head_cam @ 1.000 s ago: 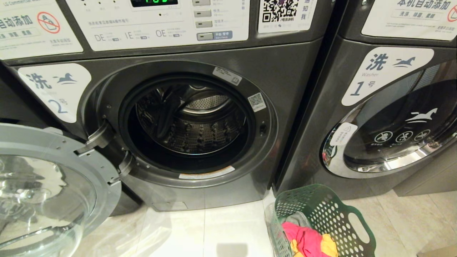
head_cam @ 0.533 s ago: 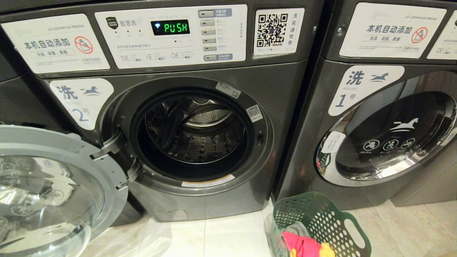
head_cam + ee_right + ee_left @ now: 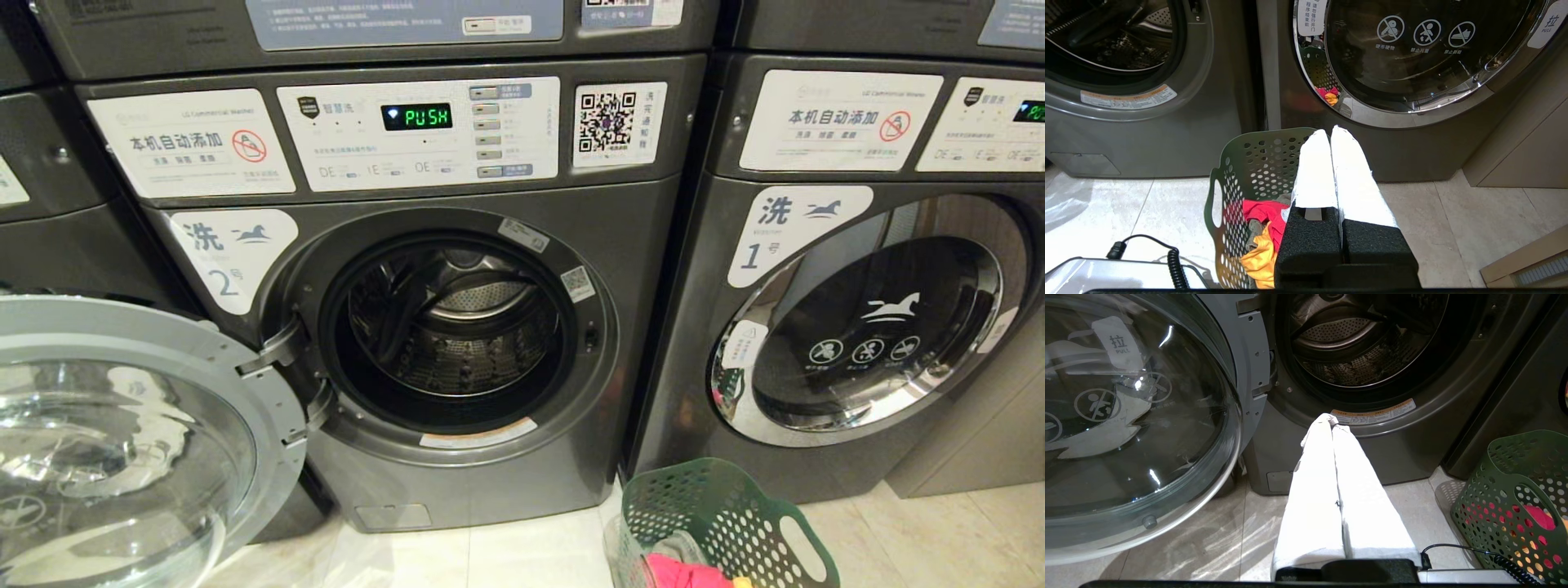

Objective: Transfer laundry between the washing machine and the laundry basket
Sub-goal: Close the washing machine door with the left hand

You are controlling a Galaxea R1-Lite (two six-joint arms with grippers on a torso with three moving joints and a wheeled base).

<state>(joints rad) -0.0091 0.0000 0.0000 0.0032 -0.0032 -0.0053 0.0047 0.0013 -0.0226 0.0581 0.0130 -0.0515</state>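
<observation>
The washing machine (image 3: 457, 343) marked 2 stands in front of me, dark grey, its round glass door (image 3: 122, 441) swung open to the left and its steel drum (image 3: 457, 327) showing no cloth. The green laundry basket (image 3: 718, 523) sits on the floor at its lower right, holding red and yellow laundry (image 3: 1261, 228). My left gripper (image 3: 1333, 420) is shut and empty, low before the drum opening. My right gripper (image 3: 1329, 132) is shut and empty, over the basket's (image 3: 1257, 163) far rim. Neither arm shows in the head view.
A like machine marked 1 (image 3: 857, 327) stands to the right with its door closed. Part of another machine (image 3: 49, 188) is at the left. The floor is pale tile (image 3: 506, 555). A beige cabinet (image 3: 1523, 143) stands at the far right. A coiled cable (image 3: 1171, 257) lies near the basket.
The head view has tilted upward: the machines and basket sit lower in the picture, and the control panels and the units above have come into sight. Nothing in the scene itself moved.
</observation>
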